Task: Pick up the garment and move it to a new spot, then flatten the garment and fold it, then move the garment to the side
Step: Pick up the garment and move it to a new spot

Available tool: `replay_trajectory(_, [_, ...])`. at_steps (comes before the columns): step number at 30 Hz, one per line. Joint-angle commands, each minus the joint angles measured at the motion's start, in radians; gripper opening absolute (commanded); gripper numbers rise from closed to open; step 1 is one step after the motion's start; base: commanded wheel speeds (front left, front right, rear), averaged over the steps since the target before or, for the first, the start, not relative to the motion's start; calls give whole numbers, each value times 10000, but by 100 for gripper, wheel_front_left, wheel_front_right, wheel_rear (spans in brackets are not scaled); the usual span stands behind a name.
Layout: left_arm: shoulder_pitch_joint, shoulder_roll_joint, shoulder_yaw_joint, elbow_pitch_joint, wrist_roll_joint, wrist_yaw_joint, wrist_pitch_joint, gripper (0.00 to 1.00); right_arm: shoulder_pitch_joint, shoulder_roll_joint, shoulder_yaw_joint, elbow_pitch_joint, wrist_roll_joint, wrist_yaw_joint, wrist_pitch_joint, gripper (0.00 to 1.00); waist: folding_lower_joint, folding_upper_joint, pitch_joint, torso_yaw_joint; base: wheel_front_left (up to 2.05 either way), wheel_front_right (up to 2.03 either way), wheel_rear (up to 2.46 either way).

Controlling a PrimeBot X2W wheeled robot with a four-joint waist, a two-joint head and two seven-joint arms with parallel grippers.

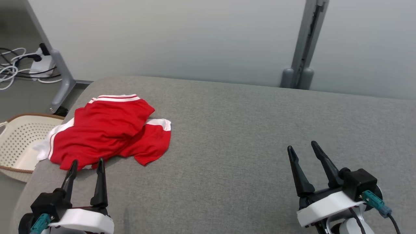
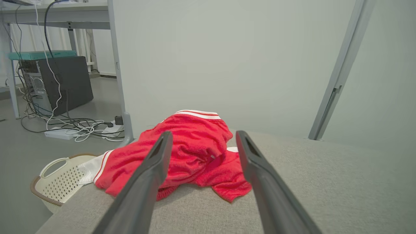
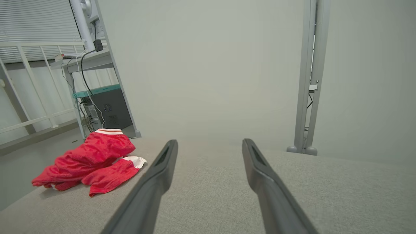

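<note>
The red garment (image 1: pixel 110 130) with white trim lies crumpled at the left of the head view, on the grey fabric-covered worktop (image 1: pixel 247 136) and close to its rounded left edge; a white part of it spills over that edge. That is the likeliest source of trouble: a nudge or a shallow pinch could send the bunch sliding off the worktop towards the basket (image 1: pixel 19 143) on the floor at the lower left. The cloth is heaped in several layers, so a grip may catch only the top fold and leave the rest dragging, or lift a tangle that will be hard to flatten. The left tool (image 1: pixel 87 161) stands with its fingers apart and holding nothing, tips just at the garment's near hem; driving forward low might push the cloth rather than take it. The right tool (image 1: pixel 301 145), also spread and empty, is well apart at the lower right. The cream perforated basket looks empty where its inside shows, though the frame edge cuts part of it off.
</note>
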Motion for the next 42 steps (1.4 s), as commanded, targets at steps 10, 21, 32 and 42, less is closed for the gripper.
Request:
replay_trajectory(10, [18,65,204,146,-36,86,-16,100,115,-65,244,147,268,18,-56,100,0,0,-90,1573,0,0,0])
replay_trajectory(21, [84,129,221,244,-108,34,-16,100,54,-64,465,236,344,18,-56,100,0,0,-106,2108,0,0,0])
replay_trajectory(32, [-567,635,-261,61,-1043,-50,860,100,-76,-66,658,314,440,18,-56,100,0,0,28,1876,0,0,0])
replay_trajectory(42, [-2539,2554,-702,627,-2804,-61,3518,100,-436,-69,668,306,344,18,-56,100,0,0,726,1025,0,0,0])
